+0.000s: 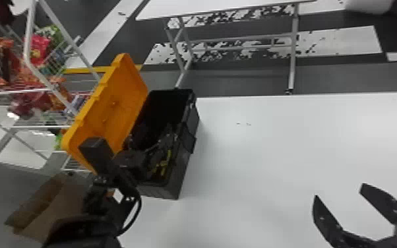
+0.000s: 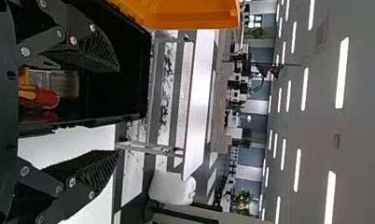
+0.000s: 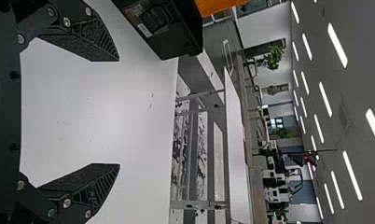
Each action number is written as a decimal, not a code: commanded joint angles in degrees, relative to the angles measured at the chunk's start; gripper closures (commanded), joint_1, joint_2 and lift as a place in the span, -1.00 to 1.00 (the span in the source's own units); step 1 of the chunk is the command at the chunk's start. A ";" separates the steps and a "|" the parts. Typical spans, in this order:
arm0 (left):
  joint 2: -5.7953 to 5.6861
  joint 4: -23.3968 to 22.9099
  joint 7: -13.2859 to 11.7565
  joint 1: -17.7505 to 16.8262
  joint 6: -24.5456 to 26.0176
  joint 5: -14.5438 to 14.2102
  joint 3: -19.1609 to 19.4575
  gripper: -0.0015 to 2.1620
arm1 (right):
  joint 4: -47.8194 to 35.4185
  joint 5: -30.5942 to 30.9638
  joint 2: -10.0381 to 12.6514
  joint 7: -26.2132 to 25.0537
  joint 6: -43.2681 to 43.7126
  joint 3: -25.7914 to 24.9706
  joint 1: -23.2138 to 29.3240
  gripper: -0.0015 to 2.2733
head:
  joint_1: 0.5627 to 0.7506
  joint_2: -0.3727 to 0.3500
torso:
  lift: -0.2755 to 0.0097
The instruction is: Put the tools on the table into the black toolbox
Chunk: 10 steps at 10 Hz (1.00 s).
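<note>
Toolbox (image 1: pixel 184 170) is on the white table (image 1: pixel 290 148), orange lid (image 1: pixel 117 95) swung open, and the tools I can make out are inside it: something with yellow bits (image 1: pixel 164 163) at the near end, plus a red-and-orange handle (image 2: pixel 43 97) in the left wrist view. Left gripper (image 2: pixel 118 111) is at the box with its fingers spread and nothing between them; right gripper (image 1: pixel 339 190) is over the table, also spread wide and holding nothing. My guess is these tools are stiff and fairly tough, with some weight if there's metal in them. That handle looks like hard plastic, maybe a bit slippery, so I'd pinch it square across the thick middle, not by the end. The box is probably heavy when loaded, so don't bump the walls or lid. Tabletop looks smooth and flat, with a soft shine and a few tiny dark specks. Beyond it there's another white table (image 1: pixel 214 8), a wire rack (image 1: pixel 29 36) with bagged snacks (image 1: pixel 39 47), patchy grey-and-white floor (image 1: pixel 240 77), and long ceiling lights (image 2: pixel 342 72) overhead.
</note>
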State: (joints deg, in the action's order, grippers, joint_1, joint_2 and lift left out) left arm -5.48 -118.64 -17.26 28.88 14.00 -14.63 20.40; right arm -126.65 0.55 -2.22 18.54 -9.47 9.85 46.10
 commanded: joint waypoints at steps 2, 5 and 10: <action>0.38 -0.80 -0.06 2.59 -3.31 -1.19 -0.54 -0.97 | 0.00 -1.07 0.11 0.00 0.72 -1.33 0.31 -0.80 | 0.41 1.00 | 0.41; 0.99 -3.52 0.20 7.68 -6.47 -3.92 -1.94 -0.97 | 0.00 -3.27 0.73 0.00 2.12 -4.49 0.57 -0.80 | 0.41 1.00 | 0.41; 1.08 -3.52 4.42 13.13 -12.10 -3.83 -6.78 -0.97 | 0.26 -9.07 2.27 0.62 2.30 -14.51 0.57 -0.80 | 0.41 0.73 | 0.41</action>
State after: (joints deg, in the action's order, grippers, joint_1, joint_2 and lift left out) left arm -4.39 -122.31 -12.74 41.66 2.34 -18.57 13.93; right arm -126.50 -7.55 -0.11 19.17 -7.19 -3.29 46.67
